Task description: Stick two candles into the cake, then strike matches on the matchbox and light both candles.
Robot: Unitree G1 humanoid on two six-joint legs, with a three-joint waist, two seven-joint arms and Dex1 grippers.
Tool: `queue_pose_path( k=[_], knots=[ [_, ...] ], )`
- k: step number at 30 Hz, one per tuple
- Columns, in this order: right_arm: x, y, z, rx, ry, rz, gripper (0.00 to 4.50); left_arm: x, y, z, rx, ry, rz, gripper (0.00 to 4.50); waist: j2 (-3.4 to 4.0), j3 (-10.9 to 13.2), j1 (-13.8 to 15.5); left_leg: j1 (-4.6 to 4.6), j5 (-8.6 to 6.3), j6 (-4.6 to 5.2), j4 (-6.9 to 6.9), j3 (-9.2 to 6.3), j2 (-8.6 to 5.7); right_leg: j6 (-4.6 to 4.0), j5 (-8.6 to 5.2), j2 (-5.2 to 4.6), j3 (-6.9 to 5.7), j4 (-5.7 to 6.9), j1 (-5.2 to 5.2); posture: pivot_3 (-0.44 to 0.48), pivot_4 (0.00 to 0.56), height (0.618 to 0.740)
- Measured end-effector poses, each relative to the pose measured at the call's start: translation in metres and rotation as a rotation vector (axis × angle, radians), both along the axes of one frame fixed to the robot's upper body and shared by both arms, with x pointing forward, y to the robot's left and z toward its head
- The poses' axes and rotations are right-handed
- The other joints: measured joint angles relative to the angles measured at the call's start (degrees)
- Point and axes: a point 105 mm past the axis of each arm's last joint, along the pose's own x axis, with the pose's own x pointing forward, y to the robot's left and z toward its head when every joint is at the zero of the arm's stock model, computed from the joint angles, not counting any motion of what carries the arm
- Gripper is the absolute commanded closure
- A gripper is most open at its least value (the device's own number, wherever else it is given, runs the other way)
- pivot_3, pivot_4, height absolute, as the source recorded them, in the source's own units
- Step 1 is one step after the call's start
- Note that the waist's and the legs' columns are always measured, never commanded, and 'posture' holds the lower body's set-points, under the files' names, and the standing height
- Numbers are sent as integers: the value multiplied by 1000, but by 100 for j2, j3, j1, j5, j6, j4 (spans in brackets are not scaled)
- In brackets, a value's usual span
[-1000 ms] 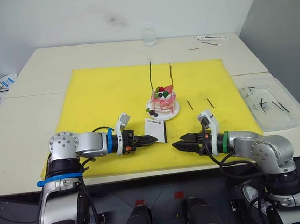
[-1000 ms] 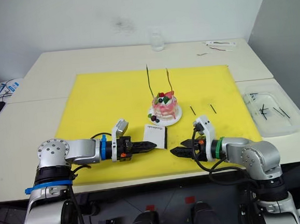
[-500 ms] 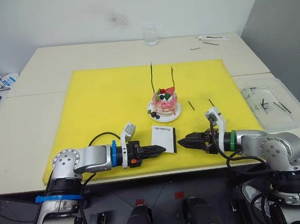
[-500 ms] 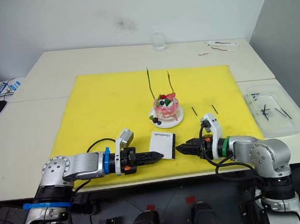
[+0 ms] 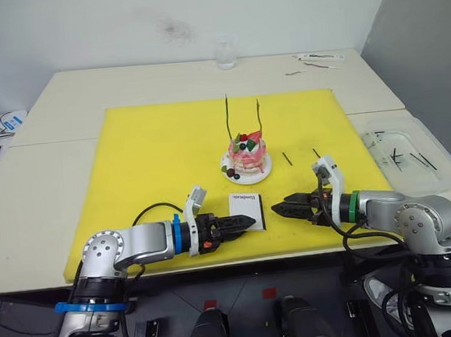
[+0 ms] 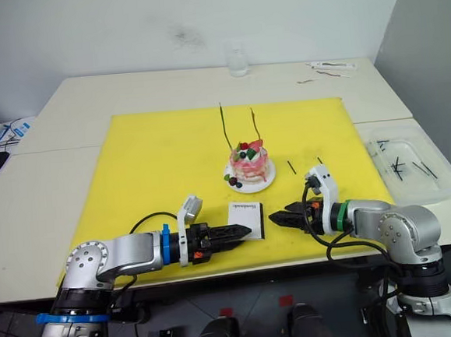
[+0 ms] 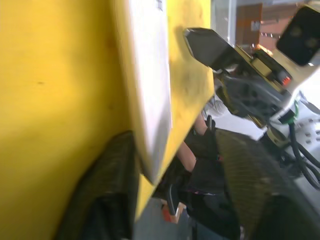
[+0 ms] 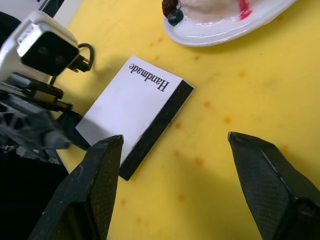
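The pink-and-white cake (image 5: 248, 155) sits on its small white plate in the middle of the yellow mat (image 5: 154, 151). Two thin candles (image 5: 228, 117) (image 5: 259, 119) stand upright in it. The white matchbox (image 5: 246, 210) lies flat on the mat in front of the cake, with its black strip (image 8: 157, 127) towards my right gripper. My left gripper (image 5: 245, 221) is open, and the matchbox's near edge (image 7: 150, 75) lies between its spread fingers. Just right of the box, my right gripper (image 8: 175, 136) is open and low, holding nothing. Two short dark matches (image 5: 286, 159) (image 5: 316, 153) lie right of the cake.
A clear plastic tray (image 5: 408, 158) holding several dark sticks sits at the table's right edge. A glass (image 5: 225, 55) stands at the back centre, and small items (image 5: 317, 57) lie at the back right. The mat's front edge runs just below both grippers.
My left gripper's fingers have gone from shut to open at the matchbox's left edge. The right gripper has stayed open beside the box.
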Motion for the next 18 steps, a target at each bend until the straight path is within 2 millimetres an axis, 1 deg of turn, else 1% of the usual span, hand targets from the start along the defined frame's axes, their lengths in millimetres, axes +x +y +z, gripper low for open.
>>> queue_pose_path(
  k=[2, 4, 9, 11, 14, 15, 17, 18],
  knots=[
    [1, 0, 2, -1, -14, -2, 1009, -1, 7, 5, 30, -21, -29, 21, 0, 0, -5, 1, 0, 0, 0, 0, 2, 0, 0, 2, 0, 0, -1, 0, 150, 740],
    [3, 1, 3, -5, -30, -1, 1009, -3, 16, 10, 72, -34, -65, 21, -1, 1, -9, -1, 0, 0, 0, -1, 2, 0, 0, 2, -1, 0, -4, 0, 150, 740],
    [7, -1, 0, -29, -44, -8, 1009, -7, 48, 19, 189, -5, -121, 21, 0, 2, -10, -15, 0, 0, -7, 3, 1, -4, -3, -1, 0, -4, -21, 0, 150, 740],
    [9, -2, 0, -41, -57, -13, 1009, -9, 55, 24, 222, 3, -147, 21, 0, 2, -7, -38, 0, 0, -6, 2, 0, -4, -3, -1, -1, -1, -44, 0, 150, 740],
    [8, -1, -1, -64, -77, 13, 1009, 2, 59, 43, 200, -23, -147, 21, 0, 2, 13, -69, 0, 0, -1, -5, 0, -2, -1, 1, -9, 3, -69, 0, 150, 740],
    [8, 1, -1, -72, -86, 25, 1180, 6, 59, 46, 195, -32, -147, 4, 0, 2, 14, -72, 0, 0, -1, -5, -2, -2, -1, 1, -9, 1, -70, 0, 150, 740],
    [7, 1, -3, -106, -106, 43, 1565, 13, 57, 48, 186, -39, -142, 0, 0, 2, 10, -74, 0, 0, -1, -2, -5, -1, -1, -1, -7, -1, -71, 0, 150, 740],
    [8, -1, -4, -138, -126, 53, 1911, 17, 54, 46, 170, -30, -144, 0, 0, 2, 11, -78, 0, 0, -1, -1, -6, 0, 0, -2, -7, -3, -72, 0, 150, 740]
  ],
)
